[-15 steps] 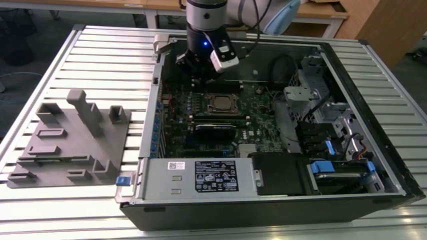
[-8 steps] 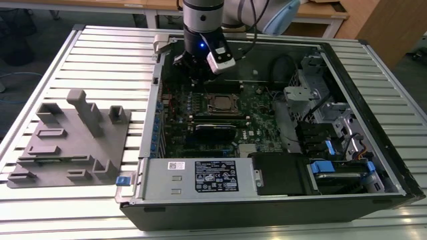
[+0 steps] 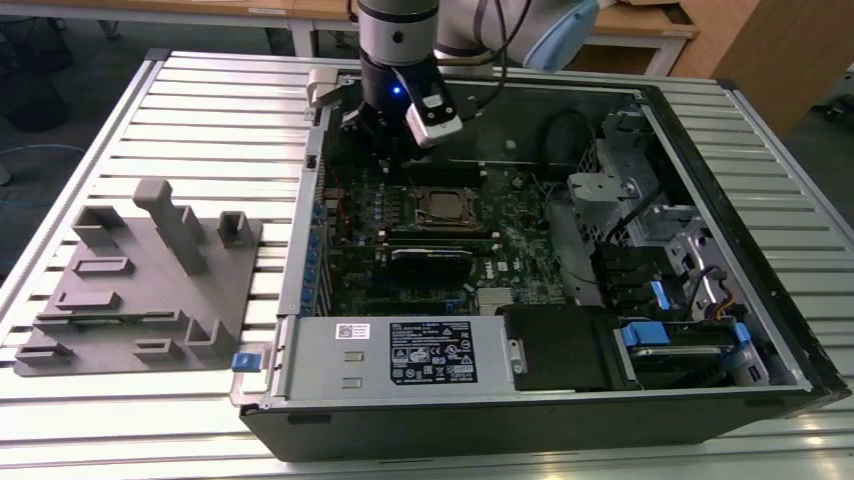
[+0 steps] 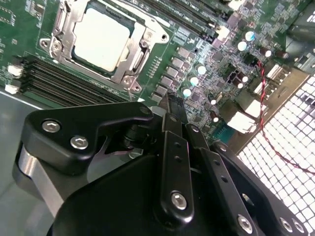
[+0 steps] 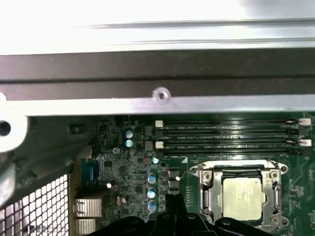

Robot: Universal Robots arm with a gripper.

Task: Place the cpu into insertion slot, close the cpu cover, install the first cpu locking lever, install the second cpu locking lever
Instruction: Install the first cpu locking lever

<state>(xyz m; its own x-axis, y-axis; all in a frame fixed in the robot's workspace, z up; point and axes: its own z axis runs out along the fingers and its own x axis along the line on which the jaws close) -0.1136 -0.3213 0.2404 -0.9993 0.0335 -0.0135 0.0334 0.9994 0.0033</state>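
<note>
One gripper (image 3: 386, 148) is yours to check: it hangs inside the open computer case (image 3: 747, 390), low over the motherboard (image 3: 514, 215), toward the exterior view's left of the board. In both wrist views its fingers (image 4: 173, 147) are pressed together at the tip with nothing between them, and the tip (image 5: 174, 200) sits just beside the socket, not touching it. You find the cpu (image 4: 101, 39) seated flat in the insertion slot (image 3: 441, 205), silvery top showing. The cpu cover (image 5: 207, 191) lies down around the chip, framing it on all sides. You cannot tell whether the locking levers are latched. Long black memory slots (image 5: 226, 132) run alongside the socket. A grey fixture tray (image 3: 134, 280) rests on the slatted table (image 3: 174, 100), outside the case.
</note>
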